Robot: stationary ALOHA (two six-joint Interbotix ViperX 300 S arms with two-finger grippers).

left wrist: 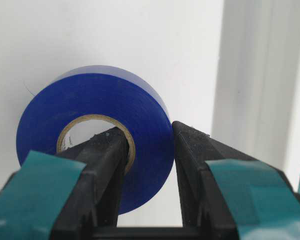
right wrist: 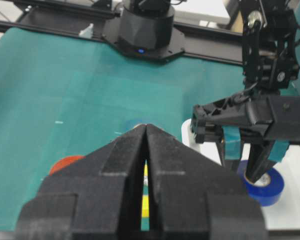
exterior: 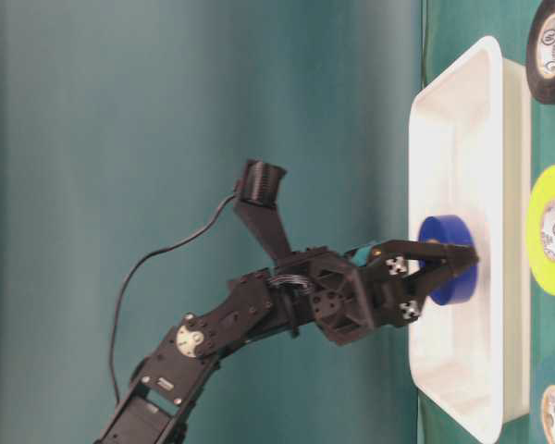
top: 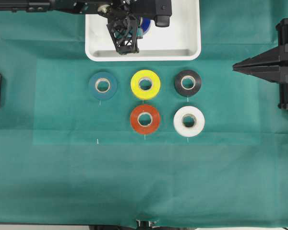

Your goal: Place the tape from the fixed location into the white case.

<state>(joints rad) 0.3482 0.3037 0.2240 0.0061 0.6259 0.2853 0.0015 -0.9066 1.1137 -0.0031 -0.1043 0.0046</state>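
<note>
Pinching the tape's (left wrist: 95, 140) wall, the left gripper's (left wrist: 150, 142) fingers (left wrist: 102, 155) hold it inside the white case (top: 189, 48). The right gripper (right wrist: 146, 131) rests clenched, empty, apart. Five other rolls (top: 145, 84) lie on the tabletop (top: 53, 167) nearby.

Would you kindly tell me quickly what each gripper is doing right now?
Left gripper: closed on the blue tape, one finger through its core, over the white tray.
Right gripper: closed, holding nothing.

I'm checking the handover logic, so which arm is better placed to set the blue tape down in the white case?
Left. The left gripper already grips the blue tape roll, one finger through its core, over the white case. The right gripper is shut, far off to the side.
</note>
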